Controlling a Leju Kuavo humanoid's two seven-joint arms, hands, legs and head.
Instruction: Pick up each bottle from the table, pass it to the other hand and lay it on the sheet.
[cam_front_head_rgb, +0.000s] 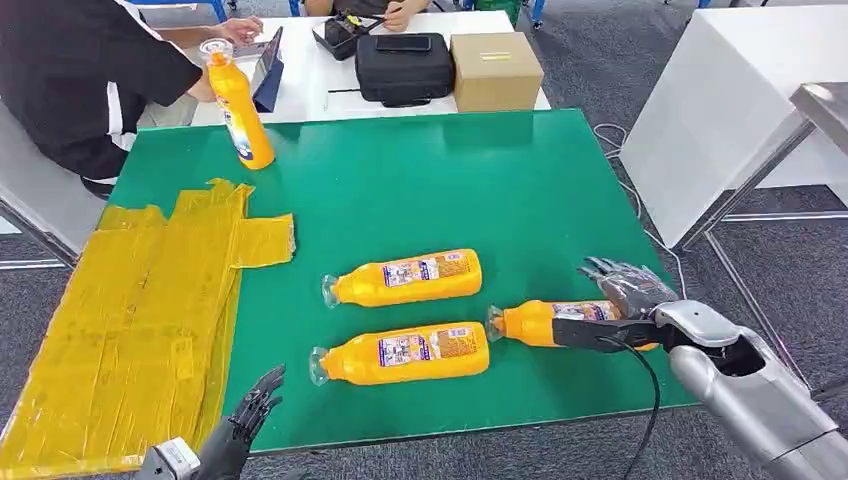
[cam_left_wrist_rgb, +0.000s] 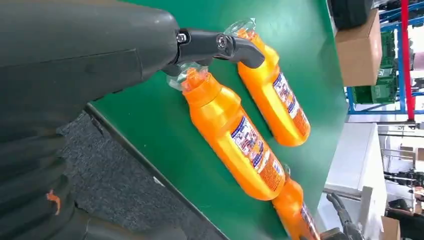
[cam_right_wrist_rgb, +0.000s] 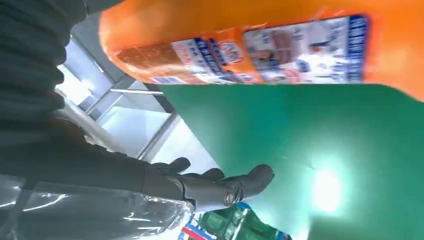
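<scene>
Three orange bottles lying flat on green table (cam_front_head_rgb: 520, 170): far bottle (cam_front_head_rgb: 405, 277) centre, near bottle (cam_front_head_rgb: 402, 352) toward 6 o'clock, right bottle (cam_front_head_rgb: 545, 322) at 4 o'clock. Fourth bottle (cam_front_head_rgb: 237, 100) upright at 11 o'clock, standing on its own. Yellow sheet (cam_front_head_rgb: 130, 320) at 8 o'clock, bare. Right hand (cam_front_head_rgb: 625, 300) around right bottle's base, fingers spread; firm grip or not, cannot tell. Left hand (cam_front_head_rgb: 250, 405) at 7 o'clock edge, open, empty.

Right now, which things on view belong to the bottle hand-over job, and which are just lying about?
Job:
three lying orange bottles
upright orange bottle
yellow sheet
right robot hand at the nearest-right bottle
left robot hand

Lying about:
black case
cardboard box
</scene>
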